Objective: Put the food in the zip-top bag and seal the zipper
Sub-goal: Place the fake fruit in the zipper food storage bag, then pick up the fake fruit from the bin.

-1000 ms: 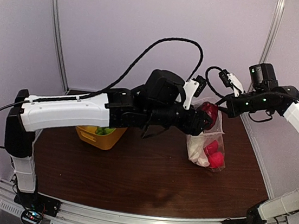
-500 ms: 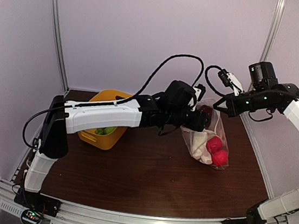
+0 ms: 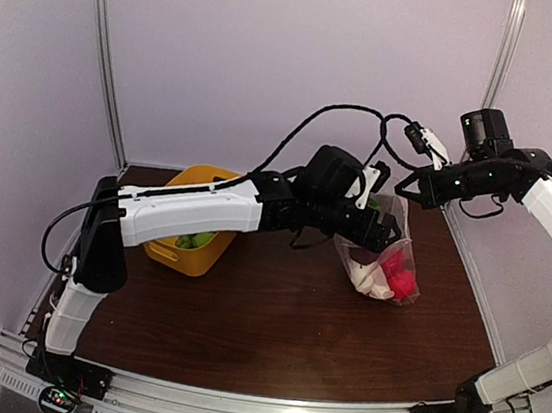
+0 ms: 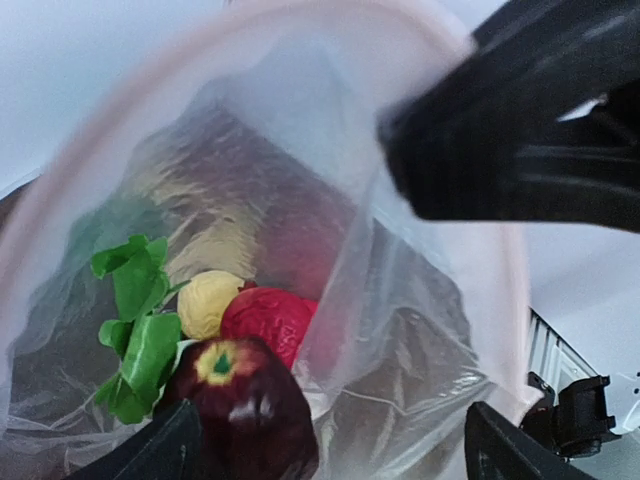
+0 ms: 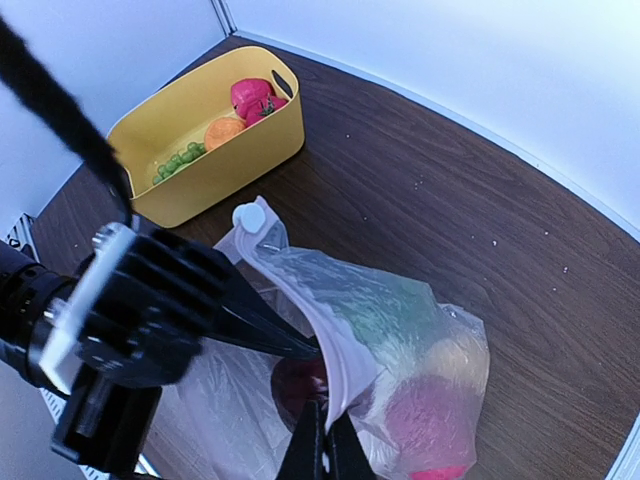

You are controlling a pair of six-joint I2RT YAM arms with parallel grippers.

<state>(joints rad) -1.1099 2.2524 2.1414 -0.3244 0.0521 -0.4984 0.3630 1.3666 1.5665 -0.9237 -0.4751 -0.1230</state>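
The clear, crinkly zip-top bag (image 3: pixel 391 256) is hung upright just over the dark wooden table (image 3: pixel 270 337), pinched at its mouth edge by the fully closed right gripper (image 5: pixel 325 440). The left gripper (image 3: pixel 382 228) is moving at the mouth, jaws spread wide, nothing gripped. A dark red toy apple (image 4: pixel 245 400) is seen just below them inside the bag, beside green toy leaves (image 4: pixel 135 330). More toy food is left in the yellow plastic tub (image 5: pixel 220 170). The film looks thin, floppy and probably slick, so it's best taken by the stiffer zipper strip (image 5: pixel 300 300), not the wall.
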